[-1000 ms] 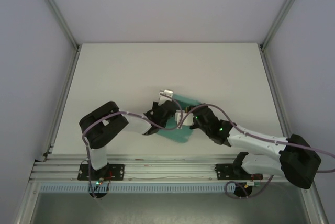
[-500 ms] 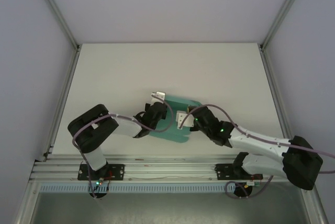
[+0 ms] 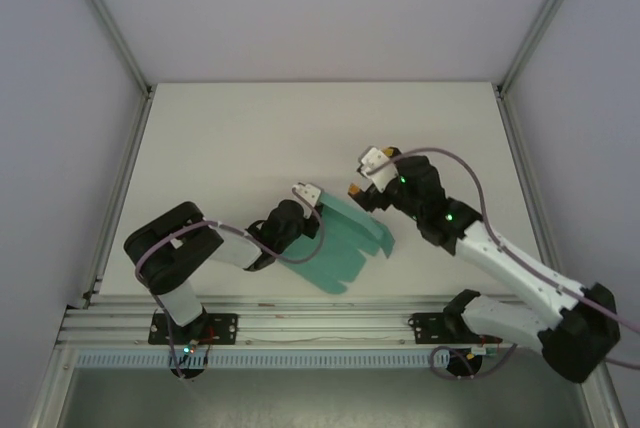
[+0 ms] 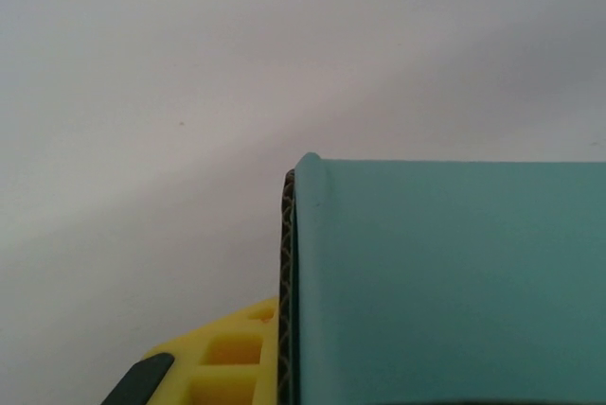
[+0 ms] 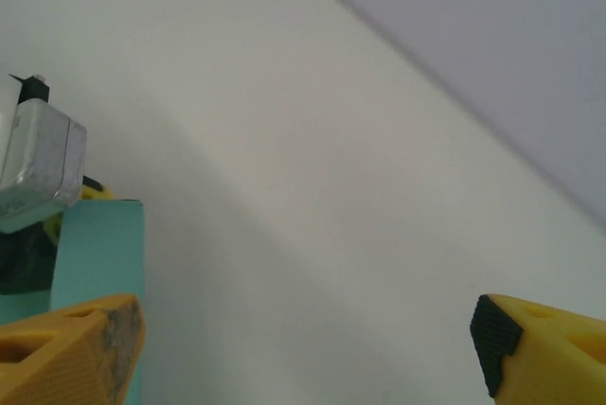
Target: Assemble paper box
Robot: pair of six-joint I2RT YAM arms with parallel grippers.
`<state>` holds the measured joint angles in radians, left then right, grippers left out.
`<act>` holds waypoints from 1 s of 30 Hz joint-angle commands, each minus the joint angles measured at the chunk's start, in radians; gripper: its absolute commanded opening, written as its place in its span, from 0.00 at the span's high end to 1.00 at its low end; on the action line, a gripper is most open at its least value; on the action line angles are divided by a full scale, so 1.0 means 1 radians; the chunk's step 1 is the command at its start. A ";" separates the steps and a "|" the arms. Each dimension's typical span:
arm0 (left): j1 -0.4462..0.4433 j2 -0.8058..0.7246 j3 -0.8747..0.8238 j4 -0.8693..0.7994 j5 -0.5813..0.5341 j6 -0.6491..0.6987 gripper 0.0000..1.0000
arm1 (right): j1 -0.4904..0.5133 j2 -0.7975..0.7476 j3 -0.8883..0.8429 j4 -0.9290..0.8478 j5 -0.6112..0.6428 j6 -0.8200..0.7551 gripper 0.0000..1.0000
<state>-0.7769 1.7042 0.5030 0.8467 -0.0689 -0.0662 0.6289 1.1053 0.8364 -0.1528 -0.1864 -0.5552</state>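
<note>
Lab robot cell, white table [image 3: 250, 138], aluminium frame [image 3: 320, 326]

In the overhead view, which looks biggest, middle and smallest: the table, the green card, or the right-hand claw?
Largest: table.
Next: paper box, clearly smaller.
Smallest: right gripper; perhaps nearer the camera, yet it looks smaller than the box.

We are looking at a plain white bench [image 3: 250, 128] that is sitting between metal rails [image 3: 125, 178]. A teal paper box [image 3: 345, 243], a partly folded sheet, is lying on it near the front edge, around the middle.
</note>
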 commanded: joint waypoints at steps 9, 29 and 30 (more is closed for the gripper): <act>0.001 0.075 0.018 0.079 0.093 0.026 0.99 | -0.023 0.331 0.173 -0.280 -0.285 0.151 0.16; 0.033 0.000 -0.026 0.104 0.071 -0.032 0.62 | -0.033 0.457 0.177 -0.320 -0.354 0.216 0.31; 0.036 0.007 -0.019 0.112 0.073 -0.034 0.62 | -0.032 0.459 0.180 -0.324 -0.362 0.222 0.31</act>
<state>-0.7555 1.7187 0.4728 0.9249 -0.0040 -0.0811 0.5961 1.5539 1.0332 -0.4103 -0.5583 -0.3515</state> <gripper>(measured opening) 0.378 0.689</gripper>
